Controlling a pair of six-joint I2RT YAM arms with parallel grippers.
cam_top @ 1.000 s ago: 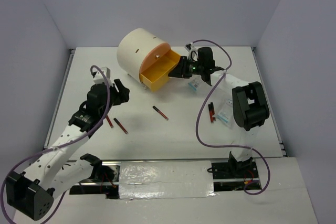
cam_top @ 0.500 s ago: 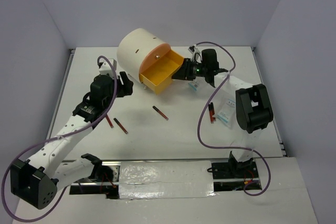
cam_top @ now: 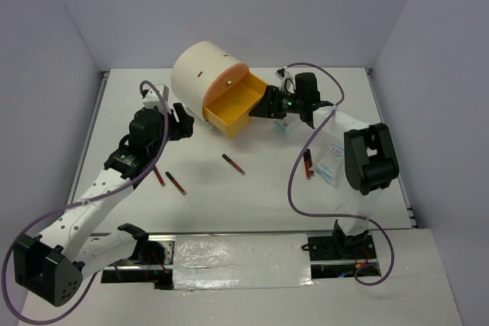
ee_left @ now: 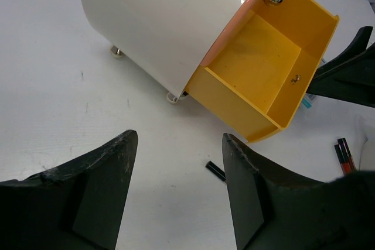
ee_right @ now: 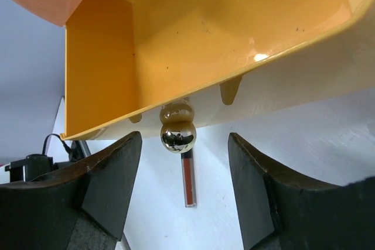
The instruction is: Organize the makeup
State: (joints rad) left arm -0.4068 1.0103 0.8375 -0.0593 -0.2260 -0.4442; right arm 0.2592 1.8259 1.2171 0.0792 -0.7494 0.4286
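Right gripper (ee_right: 181, 165) jaws wide astride drawer knob (ee_right: 178, 134), not gripping. Left gripper (ee_left: 179, 168) jaws wide, empty. Makeup sticks (cam_top: 233, 163) loose on table (cam_top: 252, 204), near of chest (cam_top: 195, 70). Risk: a jaw catches the knob on backing off and drags the drawer (cam_top: 233, 101).

Robotics lab test cell

Two robot arms (cam_top: 92, 204) bolted to a white table (cam_top: 252, 200), boxed by plain partition walls (cam_top: 252, 5), trailing purple cables (cam_top: 289, 185).

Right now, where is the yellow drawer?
Top view, far centre: the drawer sticks out of the chest toward the right hand, whose open fingers flank its knob.
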